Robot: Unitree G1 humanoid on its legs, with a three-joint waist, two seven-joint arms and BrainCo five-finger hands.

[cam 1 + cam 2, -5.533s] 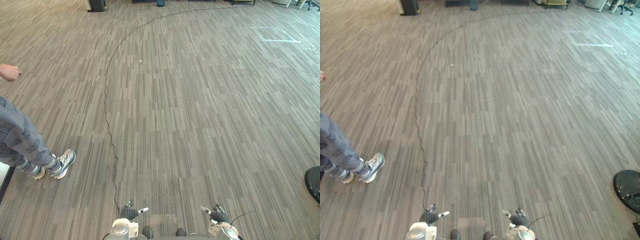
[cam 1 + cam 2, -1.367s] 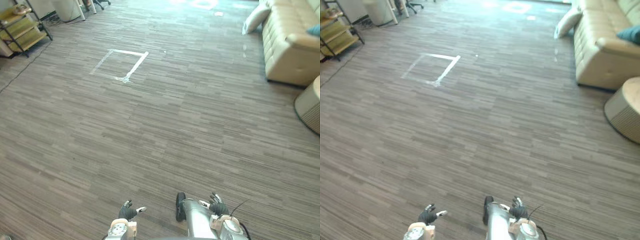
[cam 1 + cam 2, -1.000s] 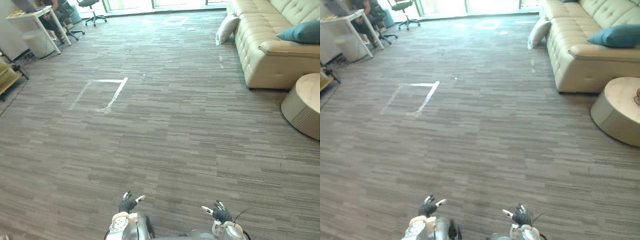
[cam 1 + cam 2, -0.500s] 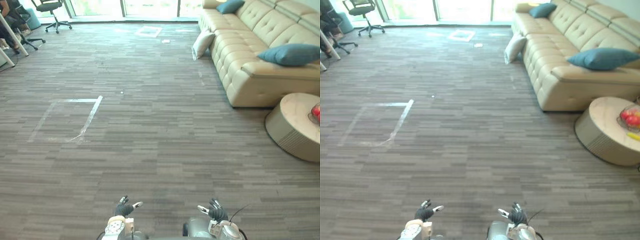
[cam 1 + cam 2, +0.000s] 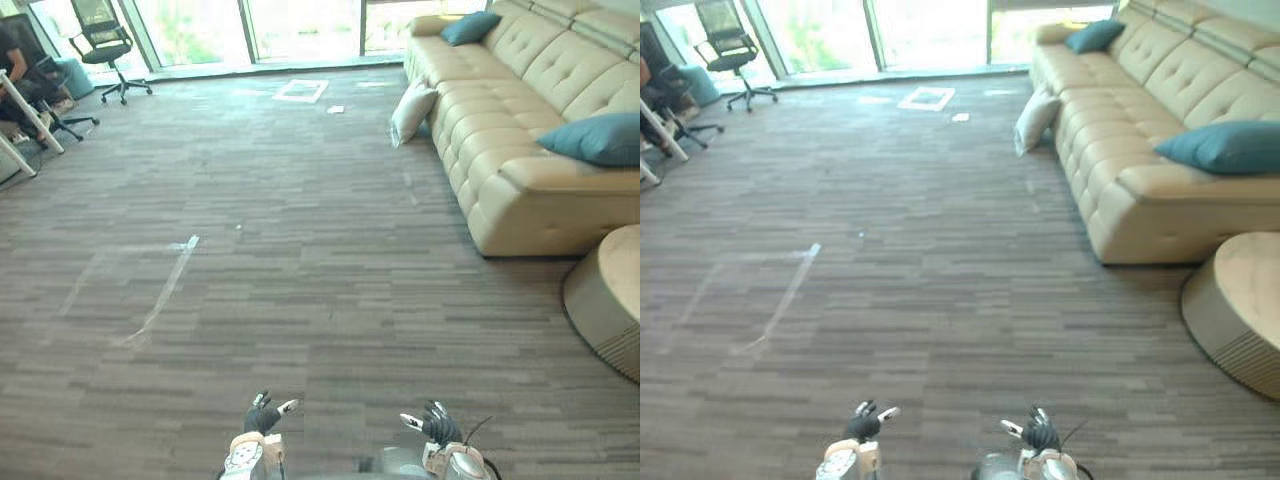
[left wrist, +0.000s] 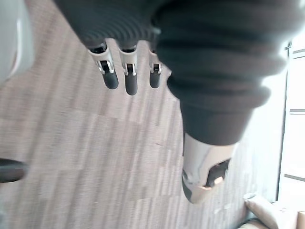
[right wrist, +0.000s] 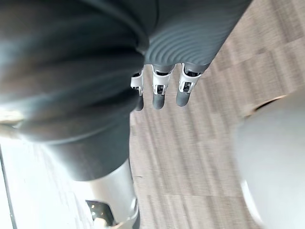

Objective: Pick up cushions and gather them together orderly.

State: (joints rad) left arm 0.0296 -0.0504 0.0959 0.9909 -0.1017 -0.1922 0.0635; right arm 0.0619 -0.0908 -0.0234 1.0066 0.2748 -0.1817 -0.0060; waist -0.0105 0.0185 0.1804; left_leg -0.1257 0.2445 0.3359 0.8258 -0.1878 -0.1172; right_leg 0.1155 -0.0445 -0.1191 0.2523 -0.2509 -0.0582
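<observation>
In the eye views my left hand (image 5: 262,415) and right hand (image 5: 433,428) hang low. Well ahead of my right hand, a teal fabric cushion (image 5: 597,138) lies on the cream tufted leather sofa (image 5: 505,120), with a cream cushion (image 5: 412,100) leaning at its base. The left wrist view shows my fingers (image 6: 125,78) straight and empty, and the right wrist view shows the same there (image 7: 159,93).

Bright daylight from windows (image 5: 300,25) at far end. Pale glare on floor (image 5: 290,95) beneath them, dimmer nearer. Soft shadow along sofa (image 5: 520,130) base. Blown-out white at one edge of both wrist views.
</observation>
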